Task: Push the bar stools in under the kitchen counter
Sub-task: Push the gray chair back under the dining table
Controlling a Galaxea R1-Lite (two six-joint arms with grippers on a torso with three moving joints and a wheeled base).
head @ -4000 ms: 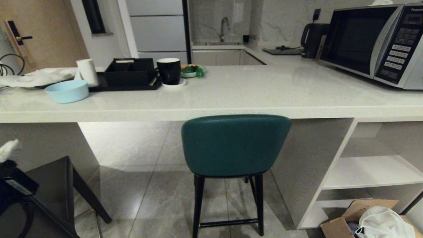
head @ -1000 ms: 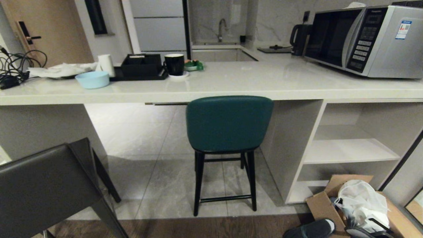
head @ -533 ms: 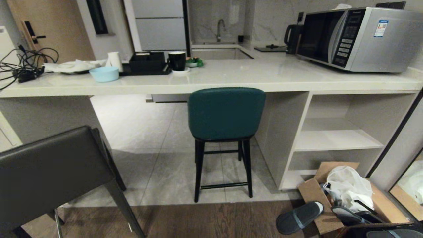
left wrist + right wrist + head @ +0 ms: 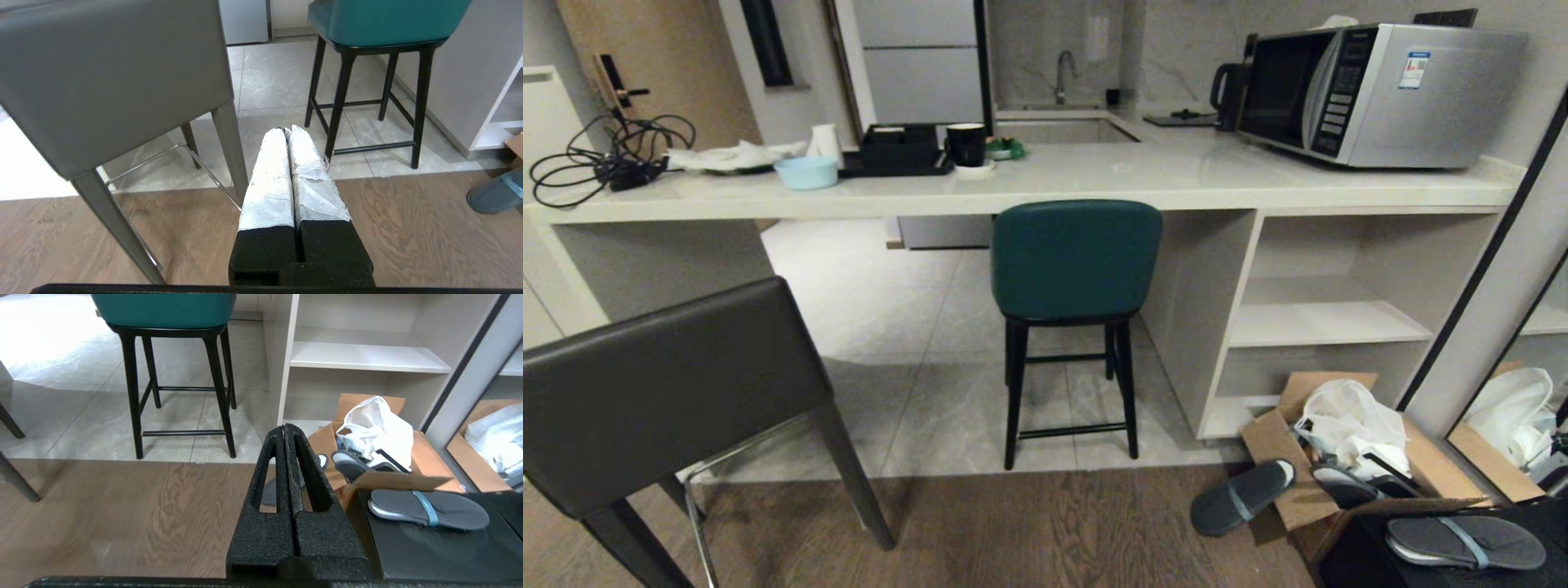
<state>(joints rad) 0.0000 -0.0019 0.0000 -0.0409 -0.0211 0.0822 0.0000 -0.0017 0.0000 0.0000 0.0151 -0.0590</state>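
The teal bar stool stands at the kitchen counter, its backrest just below the slab's front edge, right beside the shelf unit's side panel. The dark grey bar stool stands apart at the near left, its near legs on the wood floor, well out from the counter. Neither gripper shows in the head view. In the left wrist view my left gripper is shut and empty, low over the floor, between the grey stool and the teal stool. My right gripper is shut and empty, to the right of the teal stool.
A cardboard box with a white bag lies on the floor at the right, with slippers around it. On the counter sit a microwave, a black mug, a blue bowl and cables.
The whole head view has drawn back from the counter, so the camera has moved. More wood floor, the box and the slippers now show. The stools keep their places.
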